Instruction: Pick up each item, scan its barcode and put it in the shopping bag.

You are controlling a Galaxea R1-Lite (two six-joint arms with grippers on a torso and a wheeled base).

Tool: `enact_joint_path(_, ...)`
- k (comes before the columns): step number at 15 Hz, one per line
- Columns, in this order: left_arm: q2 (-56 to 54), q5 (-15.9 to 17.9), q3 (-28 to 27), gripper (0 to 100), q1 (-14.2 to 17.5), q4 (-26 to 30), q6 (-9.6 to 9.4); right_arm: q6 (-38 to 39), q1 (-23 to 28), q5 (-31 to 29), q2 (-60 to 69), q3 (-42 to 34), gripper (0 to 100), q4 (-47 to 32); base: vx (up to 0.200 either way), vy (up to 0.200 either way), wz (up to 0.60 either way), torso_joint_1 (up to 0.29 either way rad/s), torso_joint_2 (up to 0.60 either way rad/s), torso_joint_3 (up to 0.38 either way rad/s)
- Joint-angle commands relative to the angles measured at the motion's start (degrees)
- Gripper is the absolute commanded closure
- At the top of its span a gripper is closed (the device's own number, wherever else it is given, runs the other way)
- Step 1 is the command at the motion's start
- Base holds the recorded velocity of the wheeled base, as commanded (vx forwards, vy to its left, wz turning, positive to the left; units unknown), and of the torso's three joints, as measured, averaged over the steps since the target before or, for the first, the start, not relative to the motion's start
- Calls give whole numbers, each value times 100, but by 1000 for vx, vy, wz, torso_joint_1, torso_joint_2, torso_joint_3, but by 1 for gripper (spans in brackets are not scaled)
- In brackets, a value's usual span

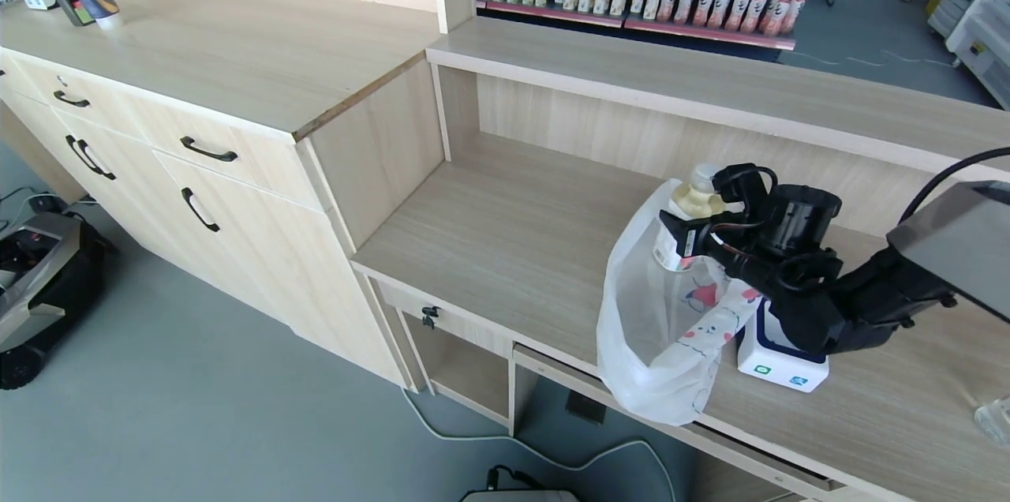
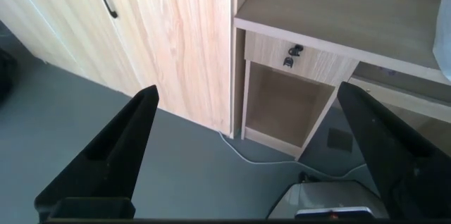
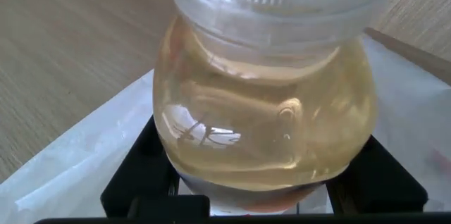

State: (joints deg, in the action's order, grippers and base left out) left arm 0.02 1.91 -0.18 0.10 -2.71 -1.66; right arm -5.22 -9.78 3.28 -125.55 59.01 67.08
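Head view showed the right gripper (image 1: 683, 238) closed on a bottle (image 1: 696, 199) of pale yellow drink, holding it upright at the mouth of the shopping bag (image 1: 653, 332). The black fingers (image 1: 671, 227) clamped the bottle around its labelled middle, so the white cap and shoulders stood clear above them. The lower part sat behind the bag's thin translucent wall. Whether the base touched anything inside the bag could not be told.

The bag stood on the lower counter (image 1: 505, 241) at its front edge, with its bottom sagging a little over the lip. Just beside the bag, under the right arm, stood a small white box (image 1: 781, 366).

In the right wrist view the bottle (image 3: 261, 118) was seen from very close. The right gripper (image 3: 257, 185) had one dark finger (image 3: 137, 182) on each side of it, and the white plastic of the bag (image 3: 70, 171) spread below.

In the left wrist view the left gripper (image 2: 248, 91) hung with its two fingers (image 2: 113, 153) spread wide apart, holding nothing. It was over the grey floor (image 2: 176, 175), in front of the counter's small locked drawer (image 2: 292, 56) and well away from the bottle and bag.
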Motion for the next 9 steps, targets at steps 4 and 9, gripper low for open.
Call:
enact_joint_path(4, -2, 2, 1, 0, -1, -2, -1, -23, 20, 103, -664, 216, 100, 235, 0, 0, 0, 0, 0, 0)
enact_joint_path(9, -2, 2, 1, 0, -1, -2, -1, -111, 11, 155, -822, 251, 100, 261, 0, 0, 0, 0, 0, 0)
